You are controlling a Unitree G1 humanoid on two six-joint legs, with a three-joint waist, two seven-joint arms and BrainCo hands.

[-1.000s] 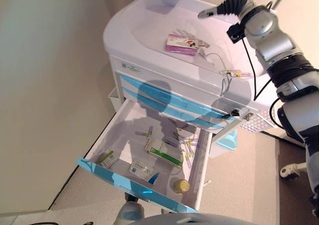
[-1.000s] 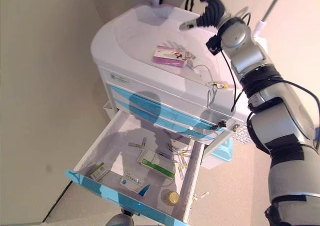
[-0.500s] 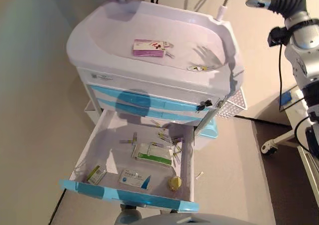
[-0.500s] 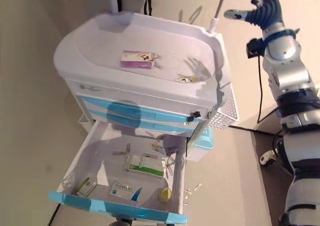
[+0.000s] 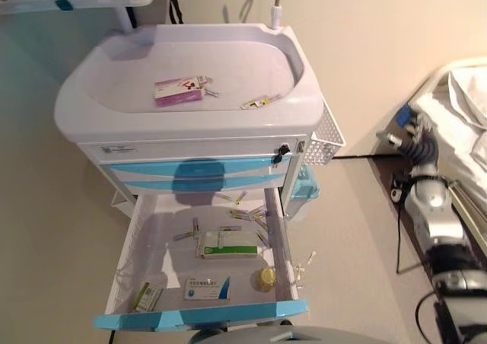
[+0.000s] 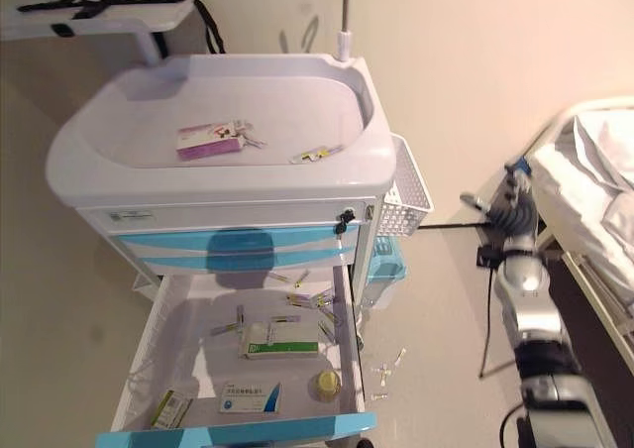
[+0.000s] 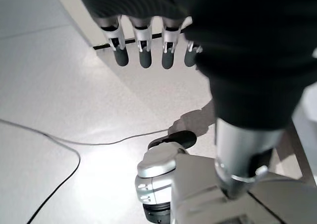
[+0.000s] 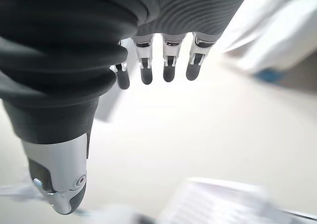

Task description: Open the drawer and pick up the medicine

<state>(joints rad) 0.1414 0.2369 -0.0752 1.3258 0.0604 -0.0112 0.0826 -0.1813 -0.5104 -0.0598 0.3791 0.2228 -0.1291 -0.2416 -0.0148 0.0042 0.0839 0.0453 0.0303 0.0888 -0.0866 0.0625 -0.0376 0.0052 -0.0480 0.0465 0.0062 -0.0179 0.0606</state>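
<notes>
Standing against a pale wall [image 5: 365,39], the cart [image 5: 183,123] has its drawer [image 5: 202,313] open; both hands [image 8: 163,60] [image 7: 148,45] are relaxed, empty.

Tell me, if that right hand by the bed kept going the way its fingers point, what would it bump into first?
Probably the wall. The right hand, fingers straight and empty, is raised beside the bed, far from the open drawer; its wrist view shows pale wall past the fingertips. Depth is unclear, so it may meet the bed first.
</notes>
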